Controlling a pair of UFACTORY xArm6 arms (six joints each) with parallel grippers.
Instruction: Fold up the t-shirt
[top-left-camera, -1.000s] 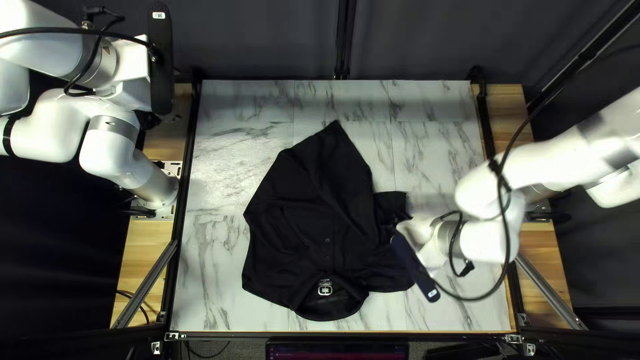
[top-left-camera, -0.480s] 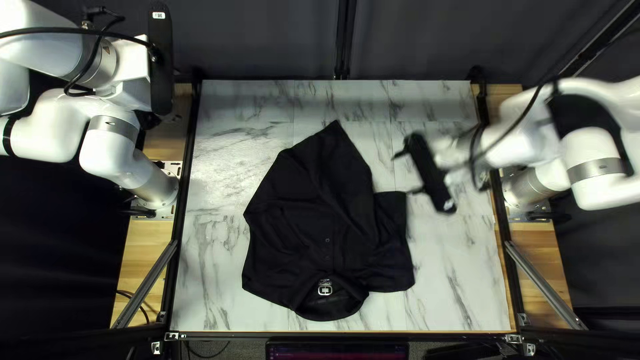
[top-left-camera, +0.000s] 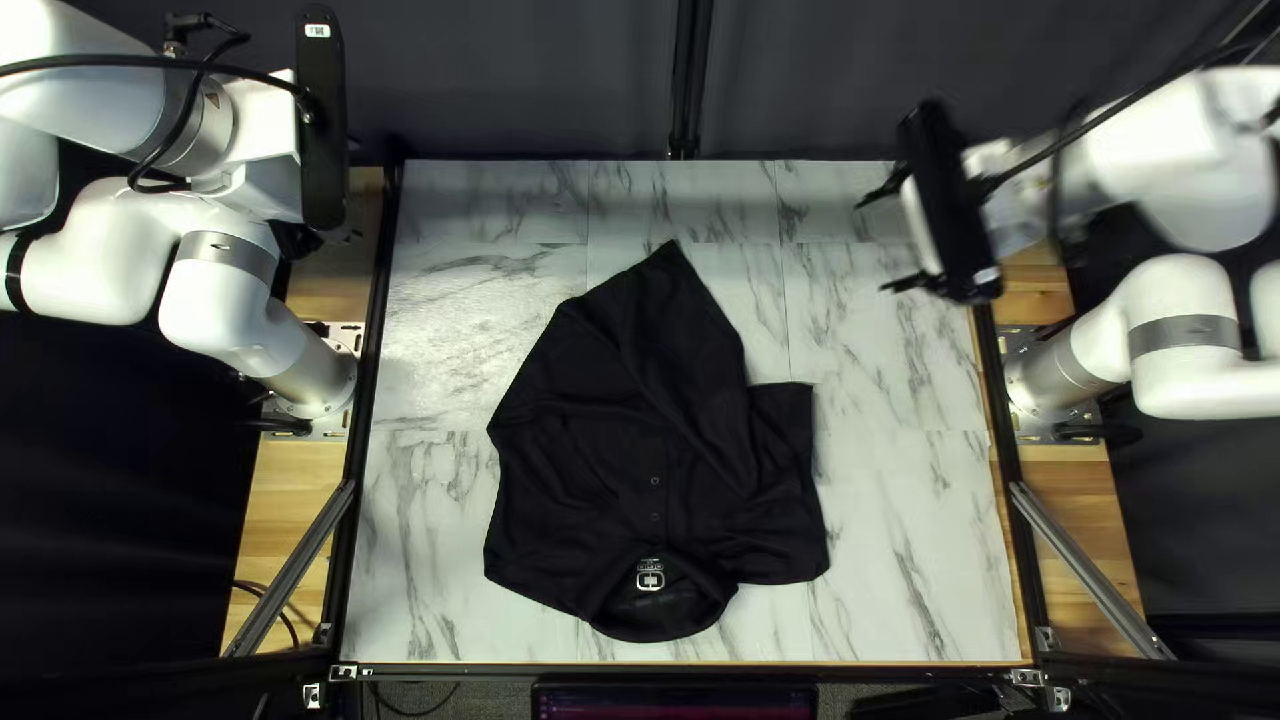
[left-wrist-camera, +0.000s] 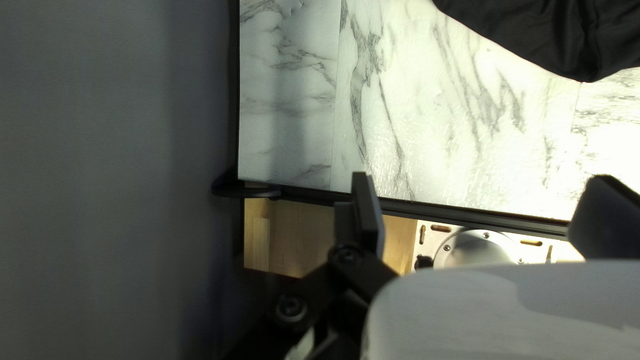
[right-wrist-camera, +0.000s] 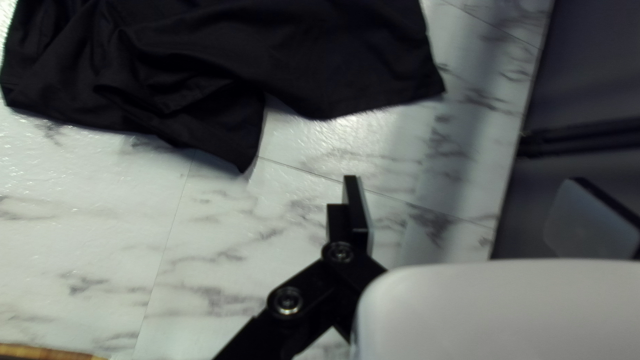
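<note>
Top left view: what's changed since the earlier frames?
Right gripper swung from the t-shirt's right side to the table's far right corner; open now, whether it had held cloth I can't tell. Left arm and t-shirt's overall shape: unchanged.

The shirt (top-left-camera: 620, 440) is black and lies flat but unevenly on the middle of the bench (top-left-camera: 907, 560), partly folded over itself, with soft wrinkles. Its neck opening (top-left-camera: 660, 614) faces near, a pale label (top-left-camera: 650, 580) inside, small buttons just beyond. The far end narrows to a point; a squared flap (top-left-camera: 784, 420) juts right.
</note>
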